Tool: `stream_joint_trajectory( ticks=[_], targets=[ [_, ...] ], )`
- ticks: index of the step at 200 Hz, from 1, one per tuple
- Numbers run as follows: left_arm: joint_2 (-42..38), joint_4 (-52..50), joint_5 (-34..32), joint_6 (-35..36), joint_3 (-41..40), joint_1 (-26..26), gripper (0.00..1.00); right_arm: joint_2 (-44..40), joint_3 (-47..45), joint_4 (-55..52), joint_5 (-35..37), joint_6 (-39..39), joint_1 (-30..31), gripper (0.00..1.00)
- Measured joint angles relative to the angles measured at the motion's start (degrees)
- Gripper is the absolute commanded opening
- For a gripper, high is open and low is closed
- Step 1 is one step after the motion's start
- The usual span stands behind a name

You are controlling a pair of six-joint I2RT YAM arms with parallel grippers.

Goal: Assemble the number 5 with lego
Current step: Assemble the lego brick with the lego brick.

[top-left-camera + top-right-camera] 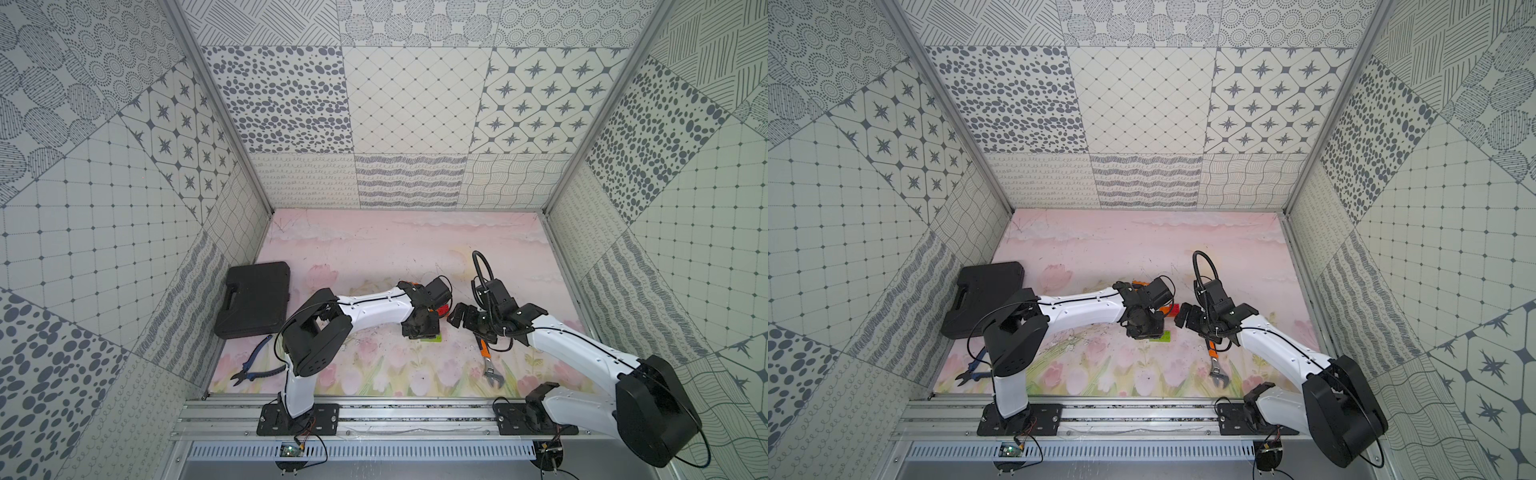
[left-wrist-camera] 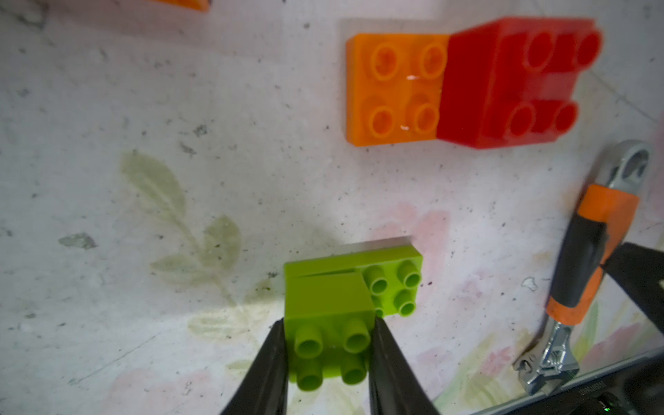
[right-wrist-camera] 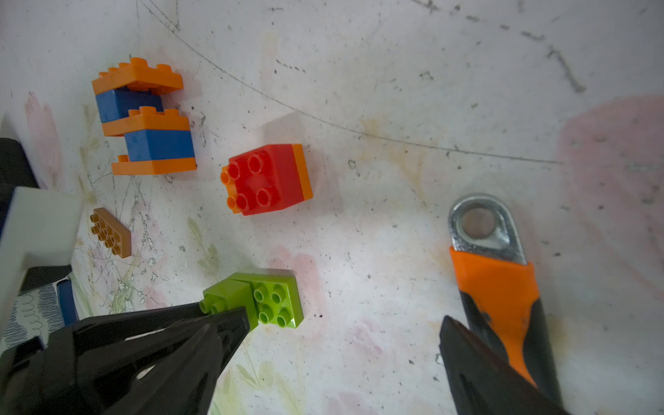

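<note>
Pink flowery surface (image 1: 374, 257) inside patterned walls. Black case (image 1: 255, 299) and blue pliers (image 1: 253, 365) off by the left arm. Orange-handled wrench (image 3: 503, 294) just beside the right gripper (image 1: 463, 318), fingers spread wide and holding nothing. Left gripper (image 2: 328, 359) fingers (image 2: 269, 373) clenched on a lime green brick (image 2: 330, 330), sitting on a flat lime green plate (image 3: 278, 301). Red brick (image 3: 267, 183) stuck on an orange plate (image 2: 391, 90) nearby. Orange and blue stack (image 3: 143, 118) and a brown plate (image 3: 110, 233) farther off.
</note>
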Motion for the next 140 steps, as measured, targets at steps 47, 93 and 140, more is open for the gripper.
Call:
stream_joint_trajectory(
  ticks=[47,93,140],
  targets=[
    [1.97,-1.9,-0.74,0.31,1.31,-0.26,0.27,0.13,-0.04,0.0,0.02,0.0,-0.28,0.99],
    [3.56,-3.13,-0.61,0.42,2.29,-0.26,0.27,0.13,-0.04,-0.07,0.26,0.02,-0.33,0.99],
    [4.31,-3.5,-0.28,0.22,2.67,-0.33,0.26,0.11,-0.04,-0.09,0.46,0.07,-0.57,0.99]
  ],
)
